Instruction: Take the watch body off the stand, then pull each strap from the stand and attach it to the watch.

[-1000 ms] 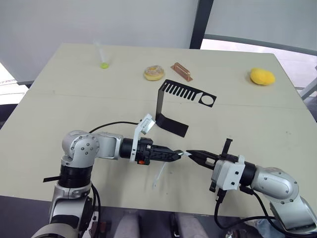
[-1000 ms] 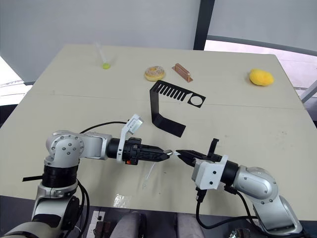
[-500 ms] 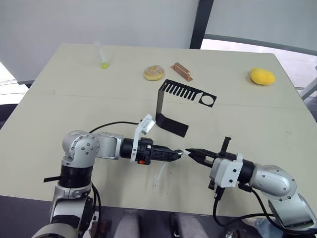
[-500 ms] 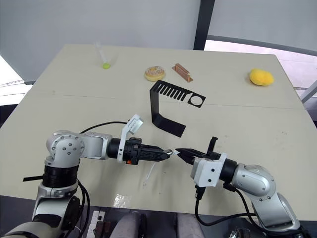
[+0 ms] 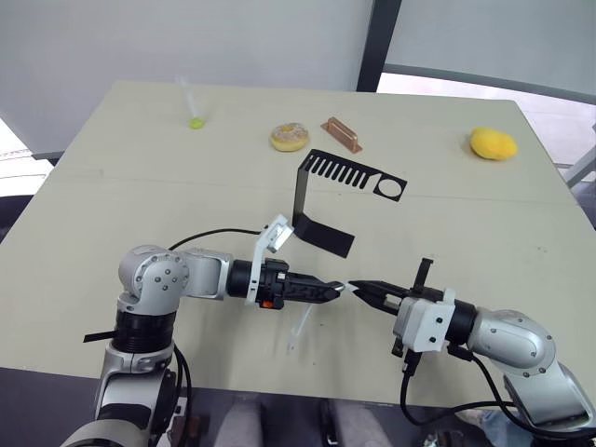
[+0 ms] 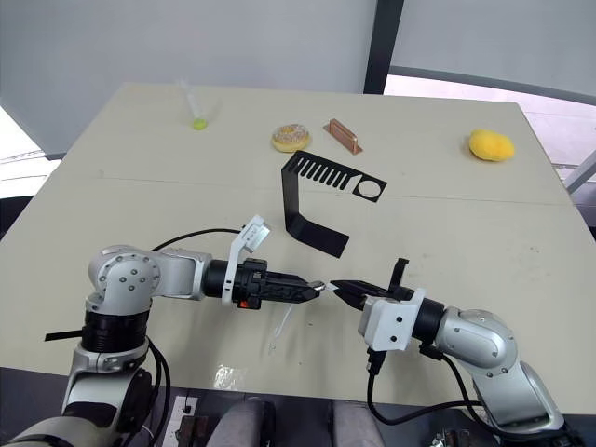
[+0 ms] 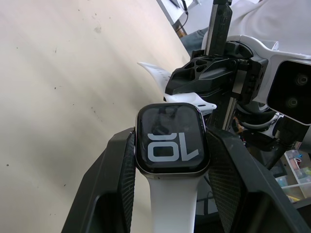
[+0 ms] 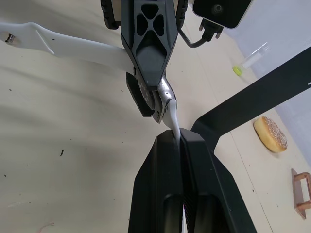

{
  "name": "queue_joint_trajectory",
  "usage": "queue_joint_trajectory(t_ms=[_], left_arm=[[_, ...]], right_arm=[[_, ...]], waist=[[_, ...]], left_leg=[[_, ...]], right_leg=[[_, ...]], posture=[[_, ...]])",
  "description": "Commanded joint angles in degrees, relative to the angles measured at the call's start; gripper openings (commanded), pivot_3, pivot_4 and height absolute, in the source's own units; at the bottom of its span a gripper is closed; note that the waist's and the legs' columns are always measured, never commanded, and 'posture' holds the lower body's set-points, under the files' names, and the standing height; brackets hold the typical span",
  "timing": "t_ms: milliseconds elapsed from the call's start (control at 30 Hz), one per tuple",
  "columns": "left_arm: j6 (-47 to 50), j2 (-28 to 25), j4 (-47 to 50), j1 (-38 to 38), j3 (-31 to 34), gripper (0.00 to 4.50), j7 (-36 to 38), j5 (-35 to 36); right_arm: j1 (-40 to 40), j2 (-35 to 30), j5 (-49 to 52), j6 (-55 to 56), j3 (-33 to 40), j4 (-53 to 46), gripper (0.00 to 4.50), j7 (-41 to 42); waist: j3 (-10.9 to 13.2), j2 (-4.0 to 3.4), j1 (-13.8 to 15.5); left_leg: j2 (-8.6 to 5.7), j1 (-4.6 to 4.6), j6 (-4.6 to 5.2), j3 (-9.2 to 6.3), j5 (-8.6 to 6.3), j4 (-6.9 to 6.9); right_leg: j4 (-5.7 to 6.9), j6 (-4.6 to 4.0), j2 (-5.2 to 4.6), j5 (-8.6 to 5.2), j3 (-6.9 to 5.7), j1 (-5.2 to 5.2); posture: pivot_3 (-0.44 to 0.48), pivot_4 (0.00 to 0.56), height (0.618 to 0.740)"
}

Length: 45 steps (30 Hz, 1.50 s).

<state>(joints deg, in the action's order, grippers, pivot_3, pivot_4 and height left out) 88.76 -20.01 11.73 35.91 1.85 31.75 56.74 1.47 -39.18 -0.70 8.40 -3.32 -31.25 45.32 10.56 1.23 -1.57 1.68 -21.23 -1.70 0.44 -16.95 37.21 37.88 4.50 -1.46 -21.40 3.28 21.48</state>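
We grip watch body (image 7: 171, 144) in left gripper (image 5: 333, 291), lower centre of frame, one strap (image 5: 300, 331) already hanging below. Right gripper (image 5: 359, 289) pinches second strap (image 8: 171, 114) at case edge. Stand (image 5: 321, 200) sits empty, mid-frame. Risk: misaligned lug, strap slips out. Screen shows upside-down "10".

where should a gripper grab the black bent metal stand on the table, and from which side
Grip the thin black C-shaped sheet-metal stand on its upright back strip, probably from the robot's left. That strip stands as a bare vertical plate with both faces free, so two fingers could close across its thickness. The slotted top plate overhangs toward the right, and the flat foot lies flush on the beige table.
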Motion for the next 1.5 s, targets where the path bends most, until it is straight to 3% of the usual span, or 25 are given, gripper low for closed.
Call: queue_joint_trajectory(t_ms=[33,1500], left_arm=[[-0.1,3.0,2.2,1.4,-1.3,1.61,1.5,2.7],[0.7,1.4,4.2,-0.7,-2.4,1.61,2.1,2.3]], right_arm=[[-0.1,0.4,0.6,2.1,-3.4,-2.3,0.0,0.9],[-1.9,0.3,-2.0,3.1,-0.5,-1.3,0.0,-0.9]], waist=[[0.0,0.0,0.0],[0.0,0.0,0.0]], left_leg=[[0.0,0.0,0.0,0.0,0.0,0.0],[0.0,0.0,0.0,0.0,0.0,0.0]], right_leg=[[0.0,0.0,0.0,0.0,0.0,0.0],[0.0,0.0,0.0,0.0,0.0,0.0]], posture=[[0.0,0.15,0.74],[0.0,0.15,0.74]])
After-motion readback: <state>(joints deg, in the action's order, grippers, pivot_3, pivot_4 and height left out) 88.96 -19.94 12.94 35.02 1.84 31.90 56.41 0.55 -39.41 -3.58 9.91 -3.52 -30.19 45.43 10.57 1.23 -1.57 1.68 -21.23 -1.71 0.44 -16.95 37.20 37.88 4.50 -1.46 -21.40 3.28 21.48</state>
